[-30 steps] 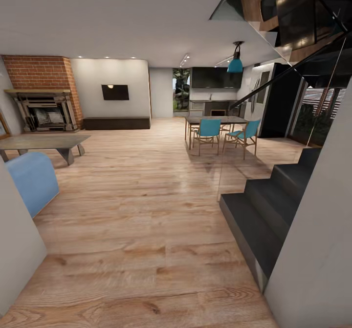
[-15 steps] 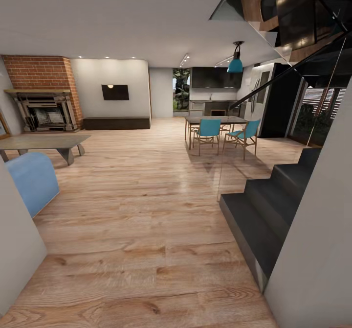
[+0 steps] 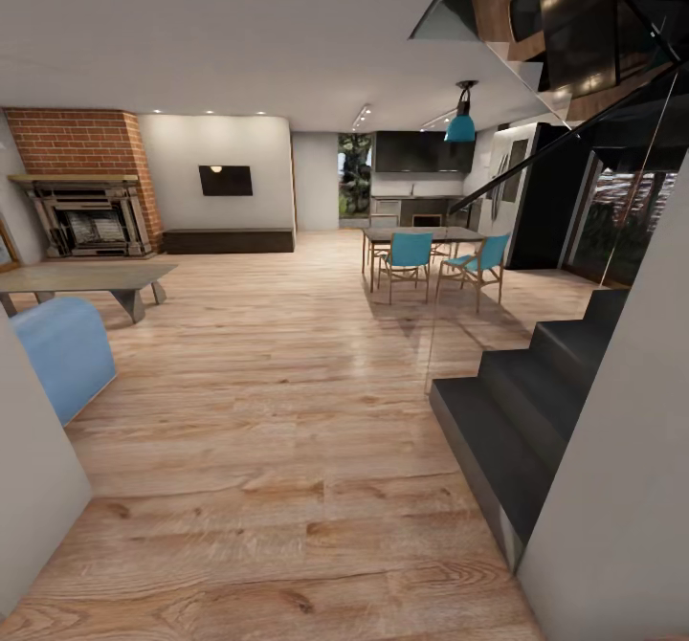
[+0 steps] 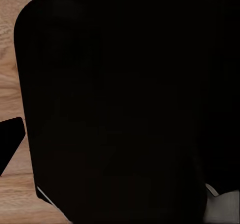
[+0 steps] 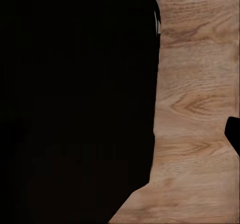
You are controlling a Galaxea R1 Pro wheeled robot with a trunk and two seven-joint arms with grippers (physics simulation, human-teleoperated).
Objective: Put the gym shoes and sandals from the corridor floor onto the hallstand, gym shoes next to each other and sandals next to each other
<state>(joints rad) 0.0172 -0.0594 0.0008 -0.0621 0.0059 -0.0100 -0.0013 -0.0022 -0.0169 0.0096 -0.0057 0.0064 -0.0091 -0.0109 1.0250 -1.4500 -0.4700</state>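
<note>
The gym shoes, the sandals and the hallstand are out of view. Light brown wood-plank floor (image 3: pixel 277 411) stretches ahead into an open living room. In the left wrist view a large black body (image 4: pixel 125 103) hangs close over the planks, with a dark pointed tip (image 4: pixel 11 143) at the picture's edge. The right wrist view has a similar black mass (image 5: pixel 75 103) beside bare planks (image 5: pixel 195 108) and a small dark tip (image 5: pixel 233 134). I cannot tell whether either gripper is open or shut.
Dark stairs (image 3: pixel 536 392) rise at the right behind a grey wall (image 3: pixel 622 488). A blue sofa (image 3: pixel 62 354) and a low table (image 3: pixel 86 277) stand at the left, beyond a near wall corner (image 3: pixel 29 488). A dining table (image 3: pixel 421 234) with teal chairs (image 3: pixel 410 254) is farther ahead.
</note>
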